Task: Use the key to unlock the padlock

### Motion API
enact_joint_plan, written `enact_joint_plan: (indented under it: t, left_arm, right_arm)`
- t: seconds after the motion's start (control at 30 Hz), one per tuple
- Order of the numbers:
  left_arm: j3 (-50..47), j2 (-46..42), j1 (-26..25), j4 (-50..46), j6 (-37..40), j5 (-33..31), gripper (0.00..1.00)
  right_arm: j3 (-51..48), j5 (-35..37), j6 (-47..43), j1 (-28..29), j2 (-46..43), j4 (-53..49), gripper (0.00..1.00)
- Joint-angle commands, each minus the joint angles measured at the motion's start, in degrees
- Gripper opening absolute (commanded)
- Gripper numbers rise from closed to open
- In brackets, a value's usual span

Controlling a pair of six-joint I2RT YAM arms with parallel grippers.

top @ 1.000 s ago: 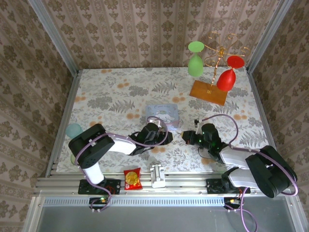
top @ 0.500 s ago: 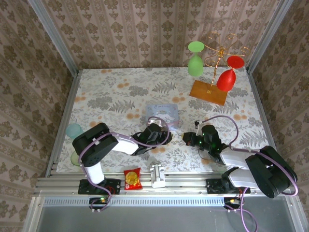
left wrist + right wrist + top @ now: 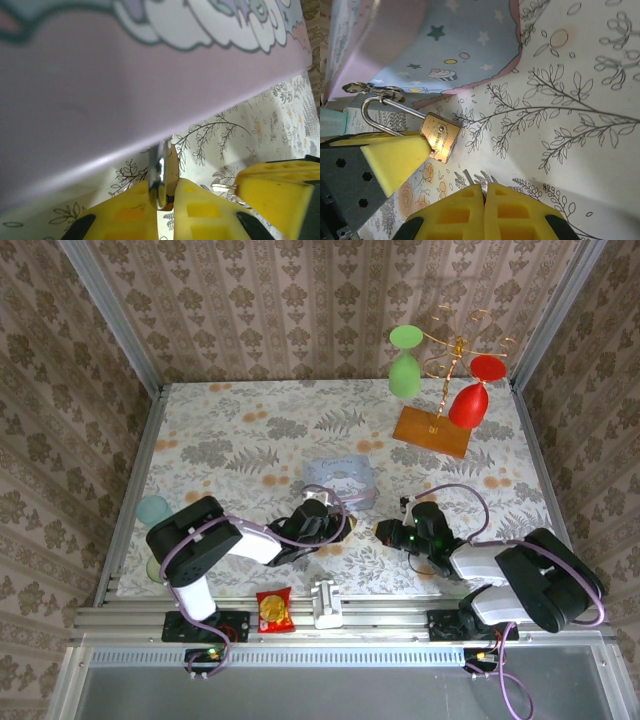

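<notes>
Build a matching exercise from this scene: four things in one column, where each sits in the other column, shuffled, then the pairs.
Things
1. padlock
2. key
3. pale blue tin
4. red glass

Places
A. hanging upside down from the gold rack
B. pinched in the left tool
C. on the table, just beyond both tools
D. pinched in the right tool

Pairs: 1-B, 2-D, 3-C, 4-A

Padlock (image 3: 440, 138) — brass, brushed fin.; tin (image 3: 470, 45) — smooth, glossy surf
</notes>
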Motion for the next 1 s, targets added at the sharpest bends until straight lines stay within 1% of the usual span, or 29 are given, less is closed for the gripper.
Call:
enact_joint_plan:
  t: [0.0, 0.1, 0.23, 0.33, 0.5, 0.63, 0.77, 0.87, 0.97]
  left_arm:
    - [-2.81, 0.39, 1.29, -0.30, -3.71, 1.92, 0.05]
    - [-4.11, 2.24, 2.17, 5.99, -6.86, 3.94, 0.00]
    - [-5.75, 4.58, 2.51, 15.16, -11.97, 5.22, 0.00]
    - [-7.43, 7.13, 2.63, 24.05, -15.85, 5.47, 0.00]
    - [-8.69, 8.45, 2.66, 28.08, -17.92, 5.45, 0.00]
    - [-9.52, 7.50, 2.66, 27.73, -18.03, 5.22, 0.00]
    - [-9.69, 6.06, 2.79, 27.63, -18.12, 5.18, 0.00]
    - [-9.81, 5.46, 2.71, 27.43, -18.29, 5.08, 0.00]
    - [-10.02, 6.13, 2.94, 29.17, -19.09, 5.17, 0.00]
  right_arm:
    - [0.51, -2.00, 4.30, 0.39, 1.13, 4.09, 0.00]
    - [0.78, -2.93, 5.67, 0.38, 3.18, 5.81, 0.00]
    - [1.20, -5.00, 8.24, 0.29, 4.68, 6.91, 0.00]
    - [0.46, -5.86, 9.71, 0.20, 6.38, 11.02, 0.00]
    - [-0.15, -7.47, 13.26, -0.53, 9.92, 19.74, 0.00]
    - [0.49, -9.51, 15.59, -1.97, 14.86, 26.19, 0.00]
    - [-0.23, -10.53, 17.35, -3.04, 20.66, 36.47, 0.00]
    - [0.48, -11.10, 17.70, -3.66, 23.80, 37.86, 0.00]
    - [1.46, -12.15, 18.22, -3.62, 24.80, 38.47, 0.00]
